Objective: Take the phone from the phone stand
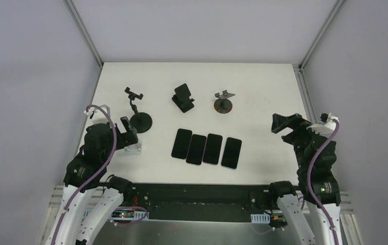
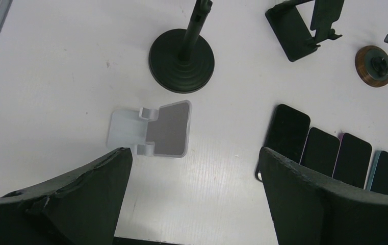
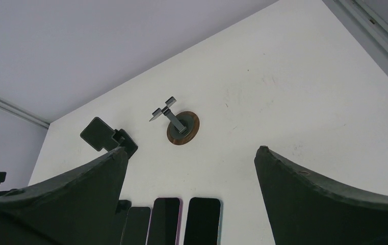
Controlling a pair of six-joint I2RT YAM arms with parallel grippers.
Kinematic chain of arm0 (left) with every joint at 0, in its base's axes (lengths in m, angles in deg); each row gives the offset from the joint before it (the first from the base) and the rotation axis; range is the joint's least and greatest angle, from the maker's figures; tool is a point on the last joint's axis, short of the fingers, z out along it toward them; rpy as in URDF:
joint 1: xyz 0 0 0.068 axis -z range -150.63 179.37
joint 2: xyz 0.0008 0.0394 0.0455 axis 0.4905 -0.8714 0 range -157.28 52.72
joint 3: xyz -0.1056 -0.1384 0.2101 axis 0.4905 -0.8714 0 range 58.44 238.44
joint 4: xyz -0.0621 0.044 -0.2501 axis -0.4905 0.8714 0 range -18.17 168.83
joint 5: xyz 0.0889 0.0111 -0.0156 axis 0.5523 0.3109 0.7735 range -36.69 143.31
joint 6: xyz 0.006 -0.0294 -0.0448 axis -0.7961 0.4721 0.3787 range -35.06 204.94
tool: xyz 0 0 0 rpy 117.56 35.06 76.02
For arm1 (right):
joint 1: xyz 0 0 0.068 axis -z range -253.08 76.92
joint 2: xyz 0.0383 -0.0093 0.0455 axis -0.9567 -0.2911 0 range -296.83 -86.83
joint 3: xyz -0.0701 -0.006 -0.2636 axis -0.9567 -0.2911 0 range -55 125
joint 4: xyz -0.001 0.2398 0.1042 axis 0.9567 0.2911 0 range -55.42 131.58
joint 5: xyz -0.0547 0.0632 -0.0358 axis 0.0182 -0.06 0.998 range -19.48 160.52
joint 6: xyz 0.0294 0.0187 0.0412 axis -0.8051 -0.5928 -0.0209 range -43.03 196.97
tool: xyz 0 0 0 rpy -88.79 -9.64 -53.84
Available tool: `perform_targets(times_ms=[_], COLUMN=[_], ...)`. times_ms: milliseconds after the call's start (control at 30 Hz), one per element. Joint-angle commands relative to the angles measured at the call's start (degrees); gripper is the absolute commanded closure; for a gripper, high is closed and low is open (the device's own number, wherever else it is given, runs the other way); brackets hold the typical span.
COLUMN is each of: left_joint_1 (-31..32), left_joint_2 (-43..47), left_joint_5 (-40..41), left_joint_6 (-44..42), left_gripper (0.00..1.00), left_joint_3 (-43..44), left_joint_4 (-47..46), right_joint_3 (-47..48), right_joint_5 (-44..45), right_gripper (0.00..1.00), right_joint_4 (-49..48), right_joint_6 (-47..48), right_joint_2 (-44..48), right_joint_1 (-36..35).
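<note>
Several dark phones (image 1: 205, 148) lie flat side by side on the white table (image 1: 263, 102), near the middle front. They also show in the left wrist view (image 2: 287, 132) and the right wrist view (image 3: 202, 219). No phone sits on any stand. A white folding phone stand (image 1: 132, 148) (image 2: 166, 127) stands bare just below my left gripper (image 1: 126, 128) (image 2: 192, 150), which is open and holds nothing. My right gripper (image 1: 283, 125) (image 3: 190, 149) hovers open over the table's right side, also holding nothing.
Three more bare stands line the back: a black gooseneck stand on a round base (image 1: 140, 122) (image 2: 181, 61), a black folding stand (image 1: 183, 98) (image 2: 293, 30) (image 3: 102, 135), and a small stand on a brown disc (image 1: 224, 105) (image 2: 372, 64) (image 3: 183, 127). Grey walls enclose the table.
</note>
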Motion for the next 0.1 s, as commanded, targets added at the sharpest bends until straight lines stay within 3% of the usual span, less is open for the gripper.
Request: perform_targets(times_ms=[0, 67], left_joint_1=[-0.4, -0.4], left_joint_2=[0.7, 0.8], left_joint_5=[-0.2, -0.5], left_joint_6=[-1.2, -0.8], left_gripper=[0.01, 0.01], left_joint_3=[0.0, 0.2], left_joint_4=[0.0, -0.1], right_joint_3=[-0.1, -0.2], right_joint_5=[0.8, 0.6], right_gripper=[0.0, 0.0], right_joint_4=[-0.5, -0.1], right_joint_6=[1.3, 1.3], right_joint_2=[1.8, 2.0], right_joint_1=[0.2, 0.3])
